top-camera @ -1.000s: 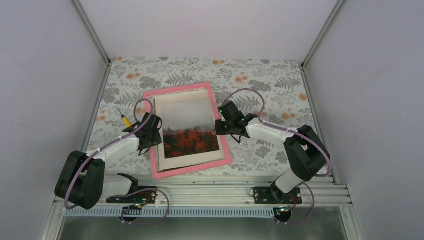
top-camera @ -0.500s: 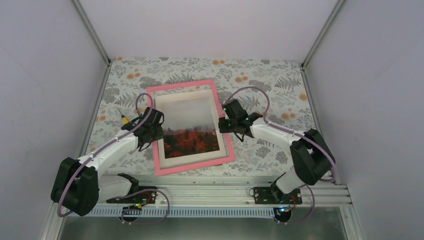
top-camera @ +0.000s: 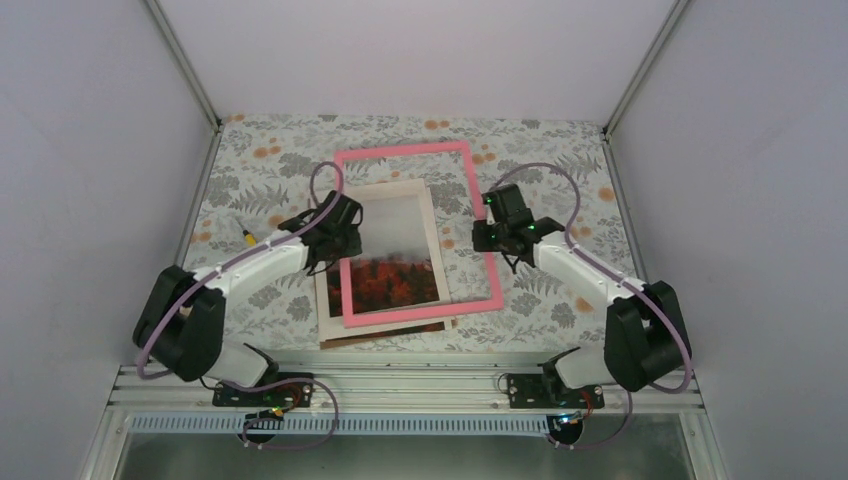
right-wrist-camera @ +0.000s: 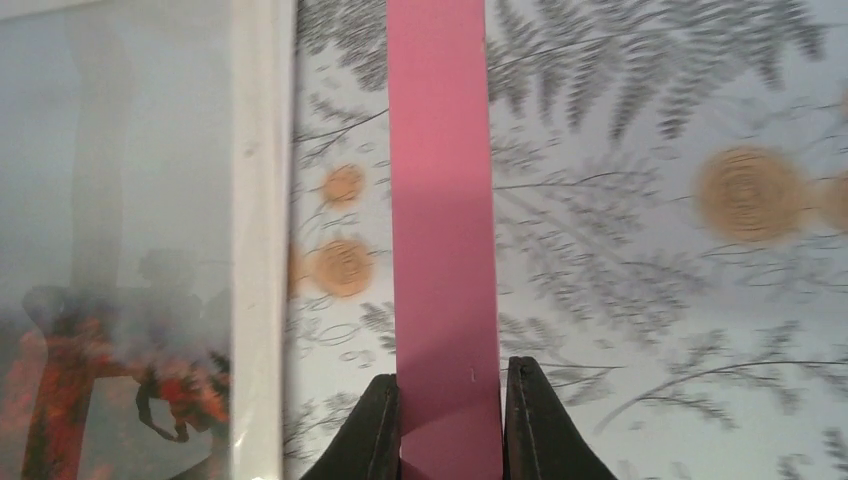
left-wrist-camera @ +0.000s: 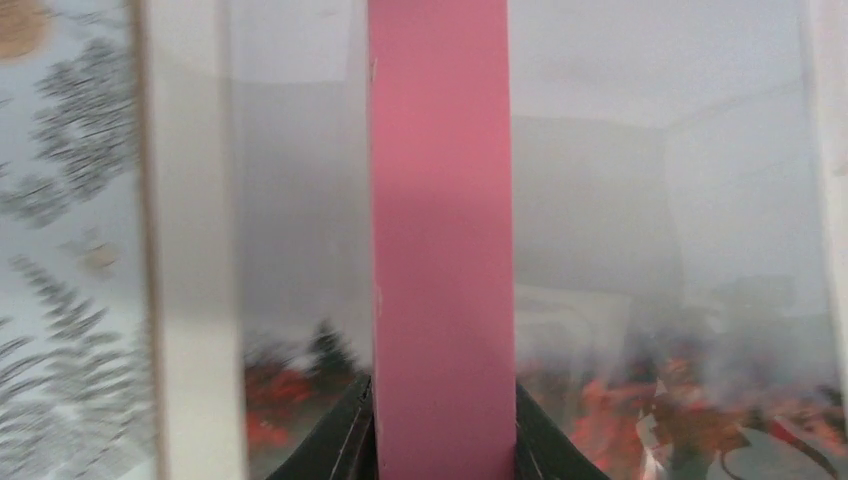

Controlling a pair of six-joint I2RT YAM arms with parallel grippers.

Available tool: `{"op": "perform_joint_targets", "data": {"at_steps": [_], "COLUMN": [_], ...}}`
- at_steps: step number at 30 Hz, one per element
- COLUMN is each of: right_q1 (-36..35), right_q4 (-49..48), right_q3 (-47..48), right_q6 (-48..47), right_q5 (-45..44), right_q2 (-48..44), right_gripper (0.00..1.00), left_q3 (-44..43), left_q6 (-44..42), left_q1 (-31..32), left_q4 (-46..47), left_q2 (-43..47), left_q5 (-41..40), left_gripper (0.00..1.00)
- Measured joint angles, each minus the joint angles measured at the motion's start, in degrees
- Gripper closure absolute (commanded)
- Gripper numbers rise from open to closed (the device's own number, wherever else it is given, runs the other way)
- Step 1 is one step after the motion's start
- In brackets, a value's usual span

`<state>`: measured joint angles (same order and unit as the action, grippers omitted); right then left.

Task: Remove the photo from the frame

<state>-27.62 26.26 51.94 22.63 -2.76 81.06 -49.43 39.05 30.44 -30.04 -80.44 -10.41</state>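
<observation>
Red-orange autumn-tree photo print point(top-camera: 395, 255) lies centre; my left tool point(top-camera: 345, 232) and right tool point(top-camera: 487, 236) both pinch the pink rectangular frame point(top-camera: 405, 154).

I hold the pink frame point(top-camera: 402, 151) by its left and right bars, offset far-right over the photo point(top-camera: 395, 255), which lies flat, red trees nearest.

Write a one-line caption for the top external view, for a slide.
The left gripper and right gripper hold the pink frame by its side rails, partly over the photo.
</observation>
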Motion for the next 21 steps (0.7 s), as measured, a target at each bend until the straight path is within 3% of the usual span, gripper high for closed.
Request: {"op": "perform_joint_targets", "data": {"at_steps": [9, 21], "right_q1": [11.72, 26.71], "right_q4": [-0.17, -3.63], "right_q3": [-2.27, -0.85], "right_q6": [-6.23, -14.82], "right_q5": [0.33, 6.27], "right_q2": [-1.14, 8.57], "right_gripper": [0.94, 0.94], "left_q3": [-9.81, -23.37], "left_q6": [2.80, 7.13], "left_q1": [5.33, 10.08], "left_q4": [5.99, 8.79], "left_q2": [-14.19, -30.62], "left_q5": [2.05, 3.45], "left_gripper": [0.93, 0.92]}}
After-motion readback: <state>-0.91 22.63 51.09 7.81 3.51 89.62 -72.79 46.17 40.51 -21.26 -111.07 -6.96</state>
